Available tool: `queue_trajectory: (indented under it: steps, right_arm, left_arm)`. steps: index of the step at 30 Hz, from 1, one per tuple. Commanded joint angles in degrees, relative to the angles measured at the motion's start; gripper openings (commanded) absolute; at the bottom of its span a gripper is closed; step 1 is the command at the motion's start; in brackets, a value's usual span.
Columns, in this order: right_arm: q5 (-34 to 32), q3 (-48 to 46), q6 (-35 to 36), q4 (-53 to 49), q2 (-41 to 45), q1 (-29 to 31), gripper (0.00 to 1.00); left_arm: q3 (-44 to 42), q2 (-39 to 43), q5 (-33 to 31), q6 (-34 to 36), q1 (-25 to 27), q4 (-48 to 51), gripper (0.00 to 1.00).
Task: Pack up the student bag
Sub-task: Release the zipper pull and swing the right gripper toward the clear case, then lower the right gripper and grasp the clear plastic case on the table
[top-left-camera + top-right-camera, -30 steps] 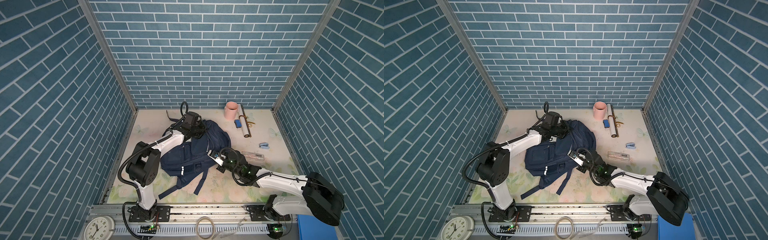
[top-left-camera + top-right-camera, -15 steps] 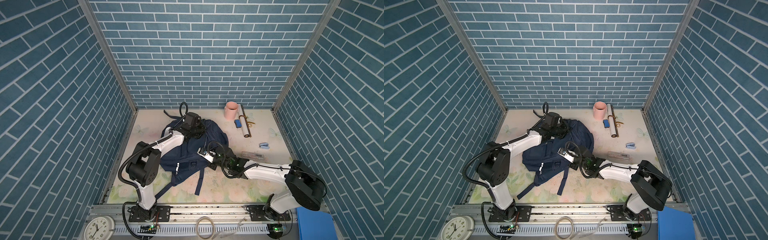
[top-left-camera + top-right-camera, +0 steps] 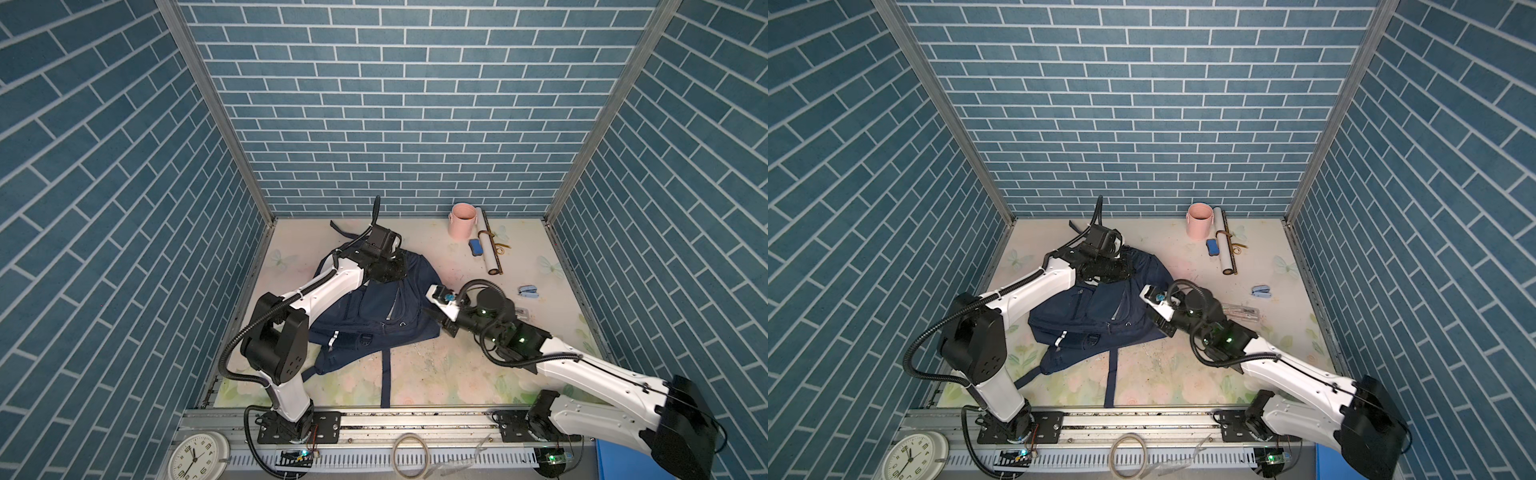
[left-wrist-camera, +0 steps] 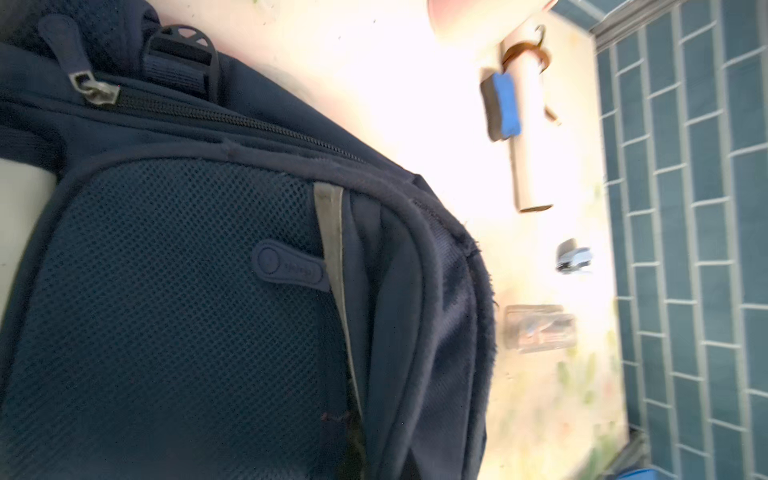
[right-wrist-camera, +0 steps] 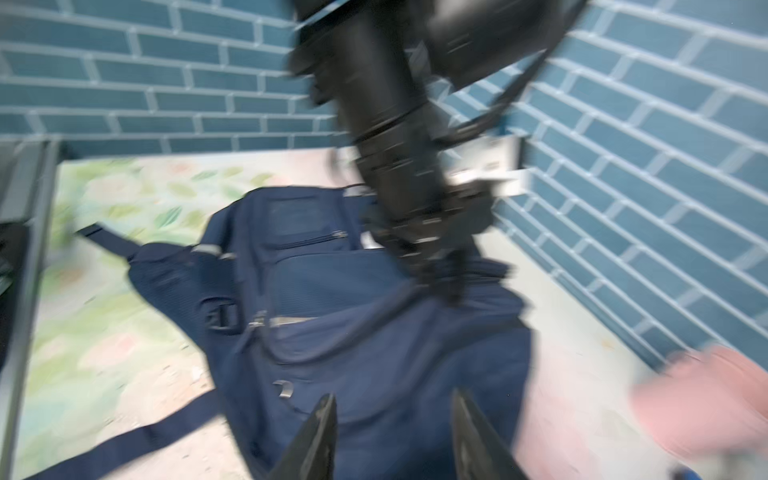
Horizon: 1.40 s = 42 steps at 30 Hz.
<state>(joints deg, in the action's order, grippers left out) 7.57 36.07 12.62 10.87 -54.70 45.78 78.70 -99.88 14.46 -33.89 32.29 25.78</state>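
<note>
Lying front-up on the floral mat (image 3: 436,374), left of centre in both top views, the student bag (image 3: 374,307) is trailing its straps (image 3: 386,374) toward the front edge. In the left wrist view the top zipper (image 4: 232,120) is looking closed, with its pull (image 4: 95,89) sitting at one end. So nothing is going in yet. Judging the step: the bag is being held and readied for opening, and the packing itself is not yet begun.

At the bag's far end the left gripper (image 3: 395,270) is pressing down with jaws closed, seemingly pinching fabric. The right wrist view is too blurred to be sure. The left arm is reaching forward from its base, elbow raised, wrist bending down onto the bag.

At the bag's right edge the right gripper (image 5: 395,440) is hovering, fingers (image 5: 320,432) standing apart with nothing between them. The right arm is stretching low from its base toward the middle, forearm nearly level, wrist aiming at the bag.

The next move is probably calling for the right gripper to catch the pull and run it along the track while the left is anchoring the cloth. Small pull and soft fabric, so the aim is needing care.

Loose items are waiting on the right, apart from the bag:
- pink cup (image 3: 462,220)
- paper roll (image 3: 488,245) just beside the cup
- blue eraser (image 3: 476,247) against the roll
- blue clip (image 3: 528,291)
- clear pencil case (image 3: 1241,311) near the right forearm
</note>
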Motion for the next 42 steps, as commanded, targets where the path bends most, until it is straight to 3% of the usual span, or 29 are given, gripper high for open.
queue_trajectory:
  steps: [1, 4, 6, 9, 15, 19, 23, 27, 33, 42]
  right_arm:
    - [-2.95, -0.84, -4.69, -5.74, 4.21, -4.89, 0.50]
    - [-6.71, 0.93, -8.36, -10.65, 5.45, -10.49, 0.55]
    - [-7.87, 3.00, -11.10, -15.51, 4.98, -14.10, 0.55]
    - [-9.13, 5.45, -14.48, -21.53, 3.70, -17.67, 0.57]
    - [-9.14, 8.86, -20.73, -28.68, -0.39, -23.45, 0.59]
    - [-8.86, 9.69, -19.85, -30.68, -3.58, -25.66, 0.62]
    - [-4.42, 10.69, -17.51, -31.88, -9.55, -30.94, 0.69]
    - [-2.13, 13.85, -13.15, -33.18, -17.93, -35.35, 0.72]
    - [-1.43, 16.06, -4.14, -33.11, -27.50, -40.63, 0.75]
    - [0.25, 18.97, -8.55, -32.22, -38.35, -44.36, 0.75]
  left_arm:
    - [1.81, -0.37, -2.35, 4.53, 1.70, 3.33, 0.00]
    - [3.28, -1.67, -3.34, 5.24, 3.18, 4.18, 0.00]
    - [5.07, -1.45, -7.31, 6.70, 4.80, 5.96, 0.25]
    - [6.79, 1.09, -13.94, 8.36, 7.26, 7.26, 0.47]
    - [3.36, 10.47, -22.24, 9.76, 10.28, 5.97, 0.60]
    - [-2.42, 16.60, -23.15, 10.04, 11.51, 3.79, 0.63]
    - [-7.73, 20.33, -21.15, 11.60, 11.65, 3.37, 0.63]
    - [-12.11, 20.91, -18.77, 12.31, 12.71, 3.00, 0.63]
    - [-15.50, 19.08, -20.66, 12.47, 16.33, 2.33, 0.65]
    - [-18.88, 21.49, -20.59, 11.69, 17.18, 0.70, 0.65]
